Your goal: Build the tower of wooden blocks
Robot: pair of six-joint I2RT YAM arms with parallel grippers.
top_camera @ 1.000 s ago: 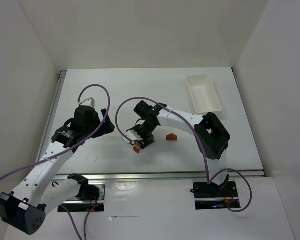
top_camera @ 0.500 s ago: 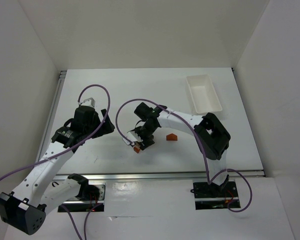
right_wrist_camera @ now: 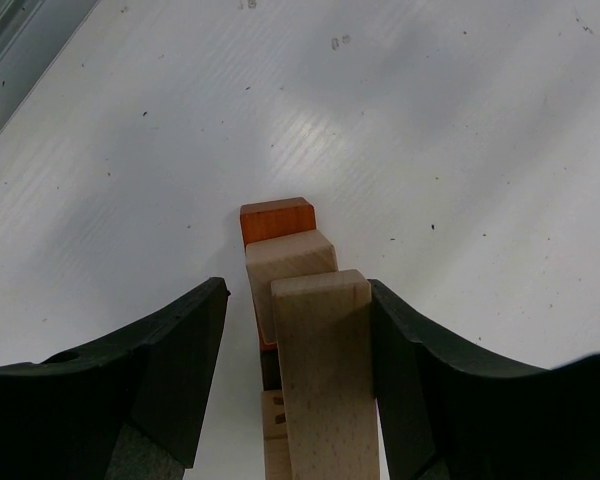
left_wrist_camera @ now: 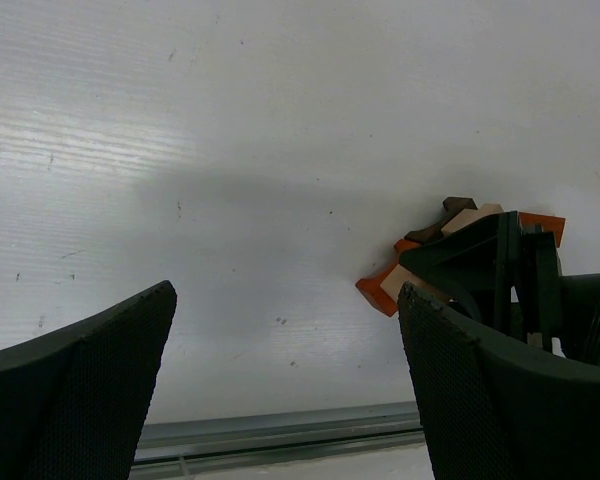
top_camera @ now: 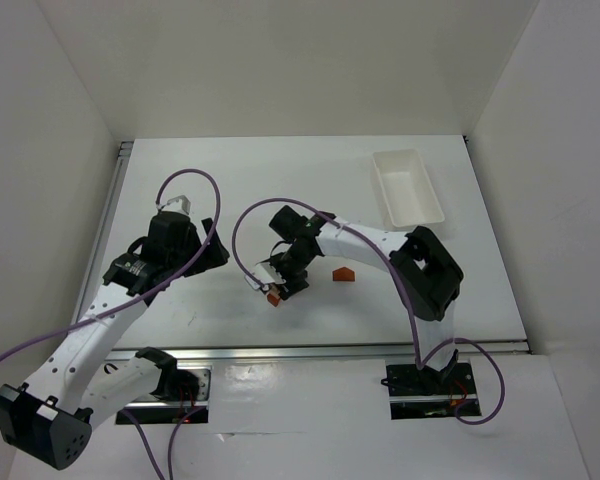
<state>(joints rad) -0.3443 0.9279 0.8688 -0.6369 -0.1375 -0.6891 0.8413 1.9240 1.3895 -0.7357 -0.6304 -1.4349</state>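
The wood block tower [top_camera: 273,296] is a small pile of an orange-red bar and pale tan blocks on the white table, left of centre. In the right wrist view a long pale tan block [right_wrist_camera: 320,370] lies on a shorter tan block [right_wrist_camera: 288,258] and the orange-red bar [right_wrist_camera: 276,218]. My right gripper [right_wrist_camera: 298,290] straddles the top block, open: the right finger touches it and the left finger stands apart. The orange-red house-shaped piece [top_camera: 343,274] lies alone to the right. My left gripper [left_wrist_camera: 285,295] is open and empty, left of the pile [left_wrist_camera: 390,285].
A white plastic tray [top_camera: 408,187] stands at the back right. A metal rail [left_wrist_camera: 280,435] runs along the table's near edge. White walls close in the table on three sides.
My right gripper has closed slightly over the pile. The left arm has not moved.
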